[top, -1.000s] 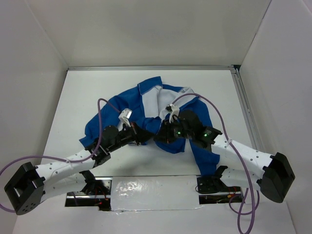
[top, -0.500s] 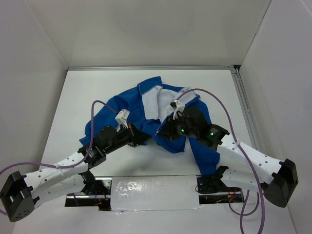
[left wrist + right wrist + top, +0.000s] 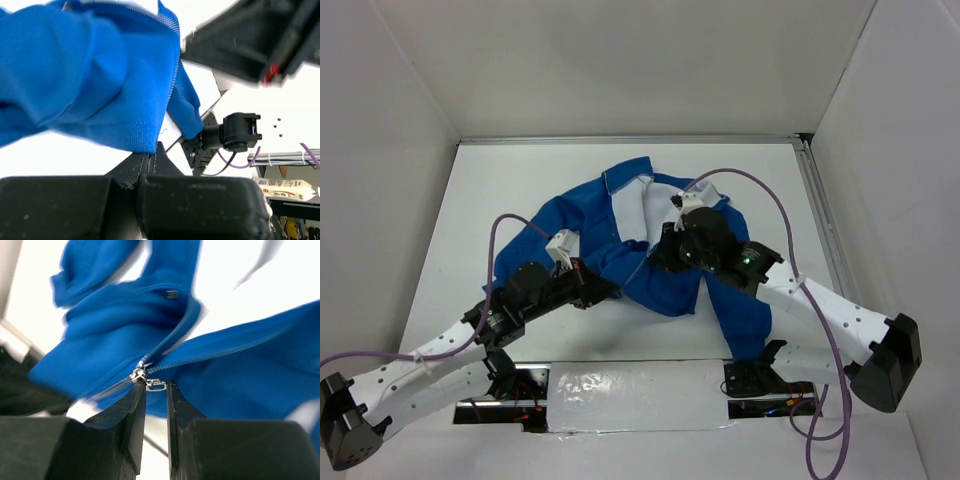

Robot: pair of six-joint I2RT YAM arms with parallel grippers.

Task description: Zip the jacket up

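Note:
The bright blue jacket (image 3: 610,215) lies mid-table, collar to the back, white lining showing at the open chest. My left gripper (image 3: 607,290) is shut on the jacket's bottom hem (image 3: 142,142), which hangs just above its fingertips (image 3: 162,157) in the left wrist view. My right gripper (image 3: 660,256) sits on the front seam further up. In the right wrist view the silver zipper pull (image 3: 156,385) lies between the tips of my right gripper (image 3: 156,388), which pinches it. The zipper is joined below the slider and split above it.
A metal rail (image 3: 825,235) runs along the table's right side and white walls close in the back and sides. Purple cables (image 3: 510,225) loop over both arms. A reflective strip (image 3: 630,385) lies between the arm bases.
My right gripper has moved up the seam toward the collar. My left gripper has drawn back to the left with the hem. The jacket front is stretched longer between them.

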